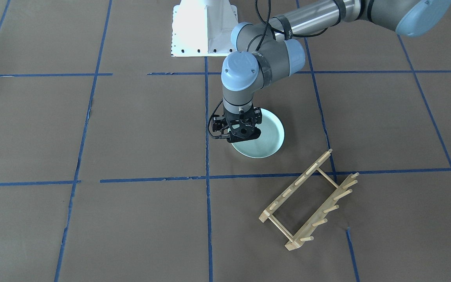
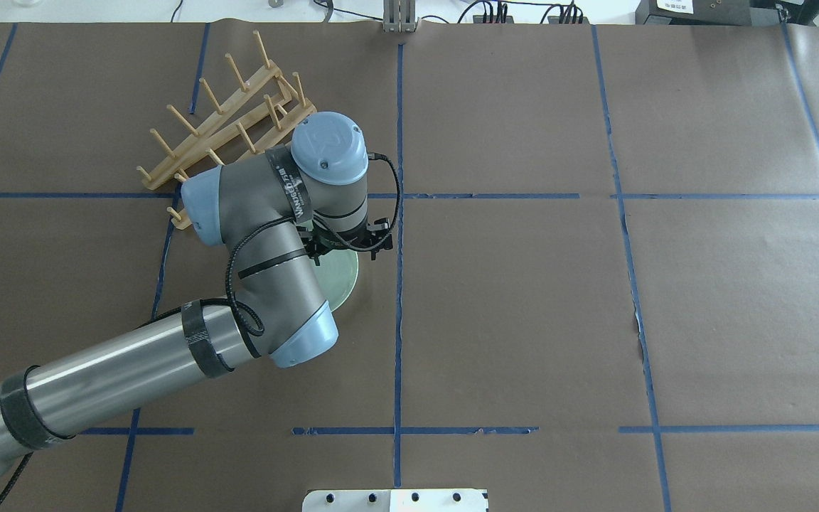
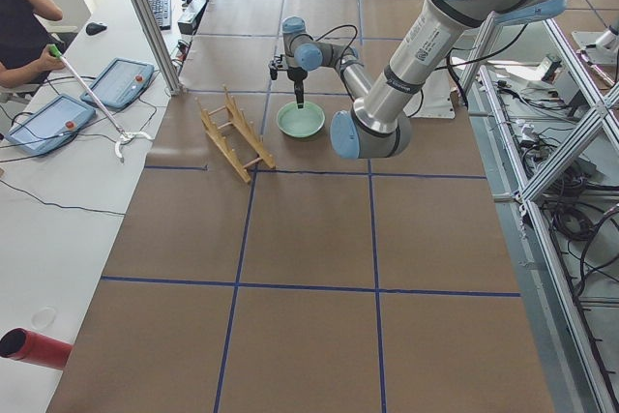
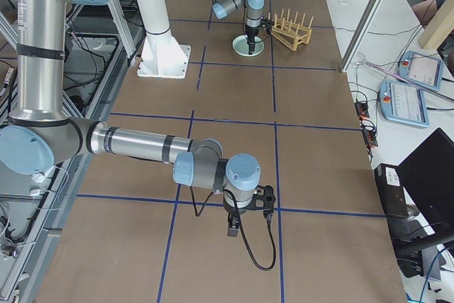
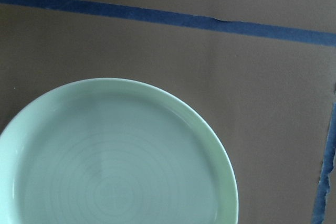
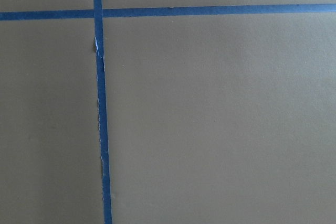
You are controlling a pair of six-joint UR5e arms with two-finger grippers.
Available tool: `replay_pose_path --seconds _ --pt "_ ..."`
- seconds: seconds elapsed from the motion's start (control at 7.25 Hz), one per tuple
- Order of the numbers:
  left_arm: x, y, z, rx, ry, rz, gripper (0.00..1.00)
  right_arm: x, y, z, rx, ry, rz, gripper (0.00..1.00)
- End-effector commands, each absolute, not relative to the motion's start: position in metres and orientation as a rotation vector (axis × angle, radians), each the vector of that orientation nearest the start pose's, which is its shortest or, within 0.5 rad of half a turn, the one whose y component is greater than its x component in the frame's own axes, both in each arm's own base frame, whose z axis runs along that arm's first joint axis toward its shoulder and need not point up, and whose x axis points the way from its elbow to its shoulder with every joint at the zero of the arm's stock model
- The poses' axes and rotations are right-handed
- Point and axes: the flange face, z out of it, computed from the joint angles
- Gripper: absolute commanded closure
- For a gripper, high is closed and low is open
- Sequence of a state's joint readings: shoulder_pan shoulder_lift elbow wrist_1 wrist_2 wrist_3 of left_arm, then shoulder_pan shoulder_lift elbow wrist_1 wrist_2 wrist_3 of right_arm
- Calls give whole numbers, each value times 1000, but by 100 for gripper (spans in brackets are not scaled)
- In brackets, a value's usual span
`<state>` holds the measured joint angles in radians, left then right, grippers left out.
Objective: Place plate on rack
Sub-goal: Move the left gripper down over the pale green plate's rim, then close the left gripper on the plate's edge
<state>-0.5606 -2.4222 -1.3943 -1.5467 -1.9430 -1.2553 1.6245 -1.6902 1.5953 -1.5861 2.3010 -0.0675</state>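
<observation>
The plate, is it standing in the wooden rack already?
No, the plate lies flat on the table, apart from the rack.

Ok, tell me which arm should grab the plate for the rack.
Left. The left gripper hangs right over the plate edge, with the rack nearby; the right gripper sits far away at the table end opposite.

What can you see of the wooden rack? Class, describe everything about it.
The rack looks like pale bare wood: two parallel rails joined by thin dowels, each rail carrying a row of upright pegs. It stands empty on the brown-papered table, diagonal to the blue tape grid, one end over a tape line. Only the table touches it; the plate lies flat nearby, clearly apart. In the overhead view the left arm hides part of one rail.
</observation>
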Motion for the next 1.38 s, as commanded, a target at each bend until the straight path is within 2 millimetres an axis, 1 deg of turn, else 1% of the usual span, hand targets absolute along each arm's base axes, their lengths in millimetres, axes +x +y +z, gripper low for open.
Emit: replay_pose_path --seconds 0.0,0.14,0.28,0.41,0.55,0.69,0.83,0.97,1.1,1.24 --pt "622 -474 213 -39 703 -92 18 90 -426 706 -61 -734 27 0" --pt "628 -466 217 -19 686 -87 26 90 -426 706 -61 -734 27 0" --pt "630 -465 218 -19 685 -86 35 90 -426 706 -61 -734 27 0" --pt "629 -465 215 -17 691 -85 63 90 -426 706 -61 -734 27 0" --pt "629 -465 216 -17 690 -85 90 90 -426 706 -61 -734 27 0" --pt "627 -466 214 -19 694 -86 100 90 -426 706 -61 -734 27 0" --pt "624 -468 212 -16 699 -91 100 90 -426 706 -61 -734 27 0" --pt "614 -477 205 -8 716 -107 100 90 -426 706 -61 -734 27 0" --pt "592 -488 183 18 764 -132 100 90 -426 706 -61 -734 27 0" --pt "560 -503 159 42 816 -201 100 90 -426 706 -61 -734 27 0"
